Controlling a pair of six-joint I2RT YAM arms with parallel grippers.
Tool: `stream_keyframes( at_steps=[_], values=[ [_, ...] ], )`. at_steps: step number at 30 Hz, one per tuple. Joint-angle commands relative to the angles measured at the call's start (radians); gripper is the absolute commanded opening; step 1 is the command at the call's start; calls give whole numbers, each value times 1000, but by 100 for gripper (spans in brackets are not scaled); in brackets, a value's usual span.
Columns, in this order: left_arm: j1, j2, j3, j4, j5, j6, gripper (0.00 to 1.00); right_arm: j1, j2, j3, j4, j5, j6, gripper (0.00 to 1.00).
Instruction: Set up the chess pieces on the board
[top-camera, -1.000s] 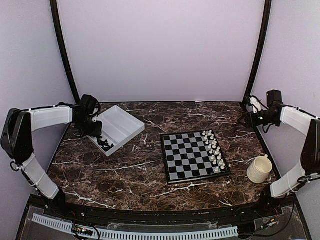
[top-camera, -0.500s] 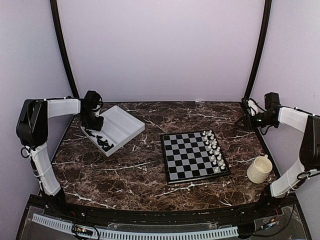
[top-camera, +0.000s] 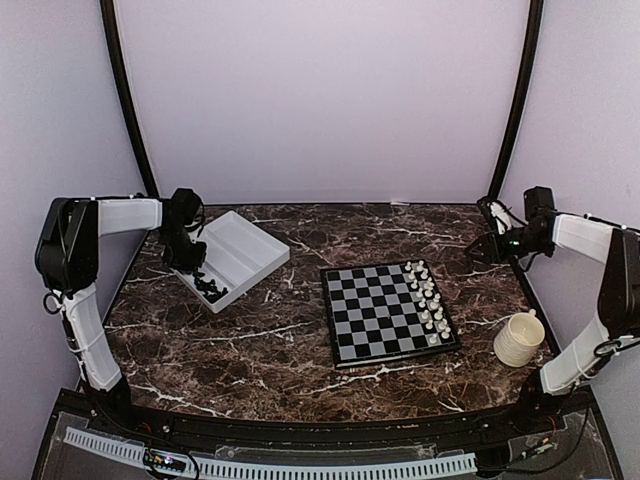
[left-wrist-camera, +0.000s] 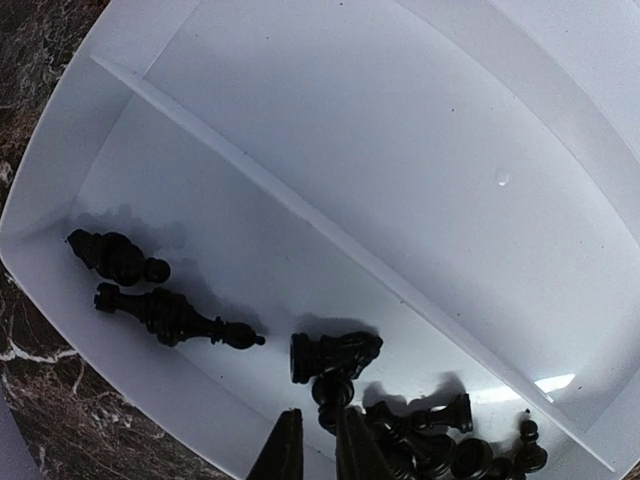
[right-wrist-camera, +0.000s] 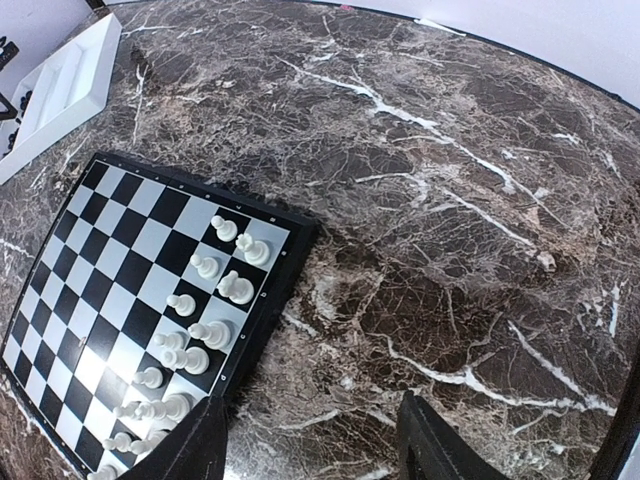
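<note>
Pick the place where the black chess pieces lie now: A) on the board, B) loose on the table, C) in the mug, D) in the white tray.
D: the chess pieces lie in one compartment of the white tray, with none on the board.

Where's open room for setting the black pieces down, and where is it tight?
The board is bare on every file left of the white chessmen, which crowd its two right-hand files. Bare tabletop lies between the tray and the board. The tray's larger compartment is empty; black chessmen pile in its narrow one.
</note>
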Motion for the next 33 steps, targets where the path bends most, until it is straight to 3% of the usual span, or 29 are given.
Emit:
stream_keyframes(
  at_steps=[1,16,27,33],
  values=[
    [2,9,-10,-42,-1,-26,14,12,9,1,-7,-7,-15,59],
    [2,39,-5,-27,19,-31,20,32,24,7,-18,-3,-26,58],
    [-5,-44,25,-80,-2,-45,6,41,23,7,-21,3,-26,58],
    [-124,-137,124,-169,-58,-31,4,51,36,13,-26,6,-31,58]
  ],
)
